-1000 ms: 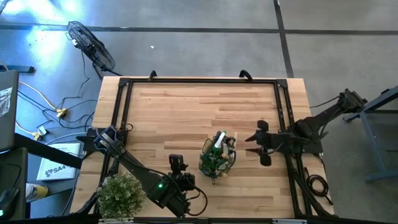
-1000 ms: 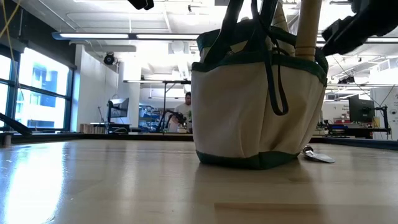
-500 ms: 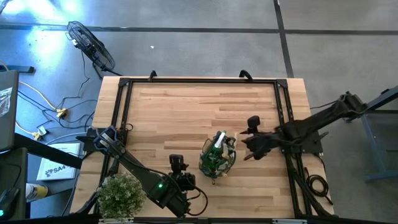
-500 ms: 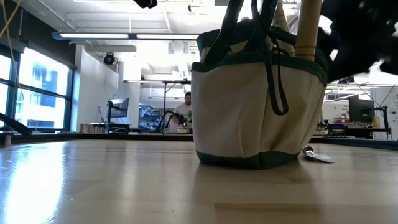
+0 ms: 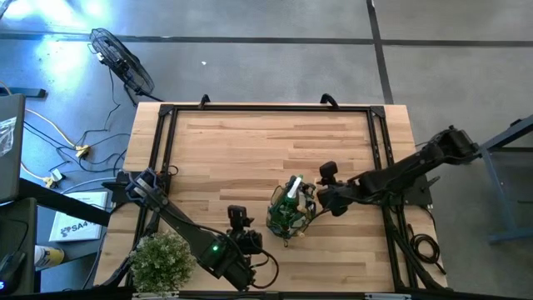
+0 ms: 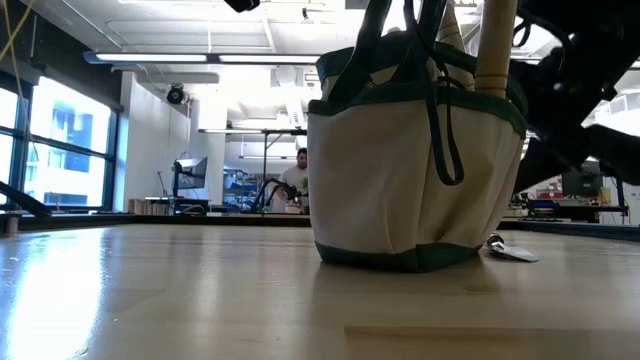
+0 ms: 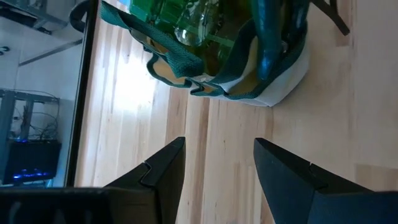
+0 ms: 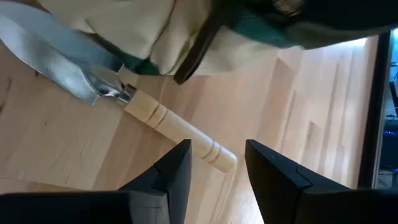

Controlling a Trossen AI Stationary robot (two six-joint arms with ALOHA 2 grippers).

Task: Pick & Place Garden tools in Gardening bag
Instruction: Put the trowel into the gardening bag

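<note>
From above, the gardening bag [image 5: 291, 214] stands on the wooden table [image 5: 250, 142], in the near half, with green tools sticking out of its top. The right gripper [image 5: 323, 193] hangs just beside the bag, on its right side. The left gripper [image 5: 239, 227] waits near the front edge, a little left of the bag, beside a bushy plant [image 5: 161, 260].

At table height, the bag [image 6: 415, 180] fills the middle, and a metal blade [image 6: 512, 251] lies flat on the wood next to its base.

Past the left wrist, the fingers [image 7: 163, 171] are apart and empty, the bag [image 7: 249, 68] lying ahead of them.

Past the right wrist, a trowel [image 8: 124, 99] lies on the table, its blade against the bag [image 8: 124, 31]. Its wooden handle [image 8: 180, 135] runs slanted toward the open fingers [image 8: 177, 168], and its end sits just in front of the gap. The jaws hold nothing yet. I judge the right arm is clearly the nearer one for this trowel.
</note>
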